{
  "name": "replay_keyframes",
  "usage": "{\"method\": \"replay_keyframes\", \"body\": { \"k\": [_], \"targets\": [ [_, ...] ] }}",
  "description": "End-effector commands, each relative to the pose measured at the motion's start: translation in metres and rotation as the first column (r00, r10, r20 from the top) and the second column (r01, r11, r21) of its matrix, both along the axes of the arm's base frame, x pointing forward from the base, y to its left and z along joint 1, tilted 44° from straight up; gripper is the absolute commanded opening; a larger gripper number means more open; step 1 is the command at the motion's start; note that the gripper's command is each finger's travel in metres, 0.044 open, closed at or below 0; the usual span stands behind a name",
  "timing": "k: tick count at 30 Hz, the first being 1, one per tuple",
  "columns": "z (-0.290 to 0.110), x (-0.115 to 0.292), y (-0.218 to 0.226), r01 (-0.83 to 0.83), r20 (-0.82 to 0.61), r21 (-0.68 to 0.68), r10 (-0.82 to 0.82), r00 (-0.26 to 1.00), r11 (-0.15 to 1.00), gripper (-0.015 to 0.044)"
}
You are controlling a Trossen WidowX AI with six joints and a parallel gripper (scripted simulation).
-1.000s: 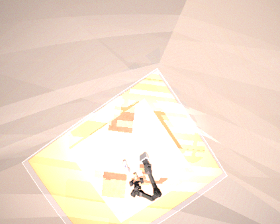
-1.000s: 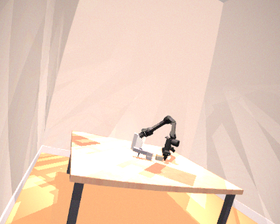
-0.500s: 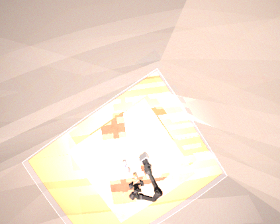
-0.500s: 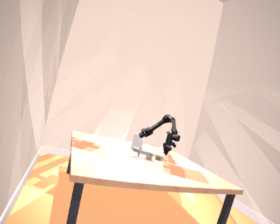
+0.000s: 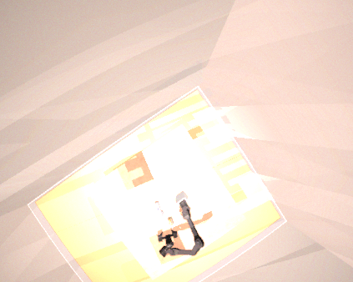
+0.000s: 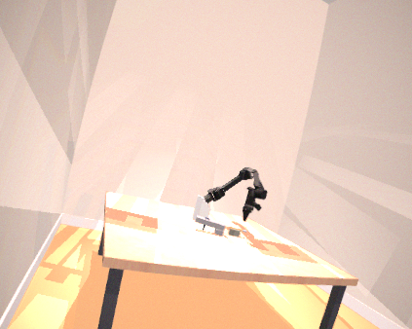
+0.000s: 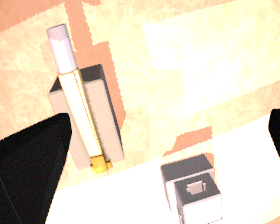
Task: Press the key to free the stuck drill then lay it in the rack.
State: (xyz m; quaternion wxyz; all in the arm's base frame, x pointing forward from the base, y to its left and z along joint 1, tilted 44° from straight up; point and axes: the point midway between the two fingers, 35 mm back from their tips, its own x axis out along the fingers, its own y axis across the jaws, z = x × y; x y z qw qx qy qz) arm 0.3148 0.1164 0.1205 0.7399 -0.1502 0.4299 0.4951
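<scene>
In the wrist view the drill (image 7: 78, 103), a cream rod with a lavender end and an orange ring, lies along the grey rack (image 7: 106, 112) at the left. The white fixture (image 7: 203, 219) with its empty grey socket (image 7: 193, 188) and a dark grey key (image 7: 183, 167) shows at the bottom middle. My gripper (image 7: 175, 120) (image 6: 245, 215) is open and empty. It hangs above the table, and its black fingers frame the rack and the fixture. In the exterior view the rack (image 6: 234, 233) is a small grey block below the gripper. In the top view the glare washes out the objects.
The table (image 6: 147, 253) has a pale top with orange patches and dark legs. The arm (image 6: 230, 184) (image 5: 193, 234) rises from a white mount (image 6: 201, 208) at the back of the table. A low grey part of the fixture (image 6: 211, 226) lies in front of the mount.
</scene>
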Motion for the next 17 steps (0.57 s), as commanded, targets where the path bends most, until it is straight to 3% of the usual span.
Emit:
{"method": "replay_keyframes", "body": {
  "k": [1,11,17],
  "targets": [
    [0.010,0.036,-0.059,0.254,0.010,-0.093,-0.255,0.967,0.963,0.0440],
    [0.035,0.064,-0.202,0.707,0.111,-0.246,-0.705,0.700,0.663,0.0440],
    [0.051,0.061,-0.265,0.821,0.197,-0.293,-0.809,0.554,0.491,0.0440]
  ]
}}
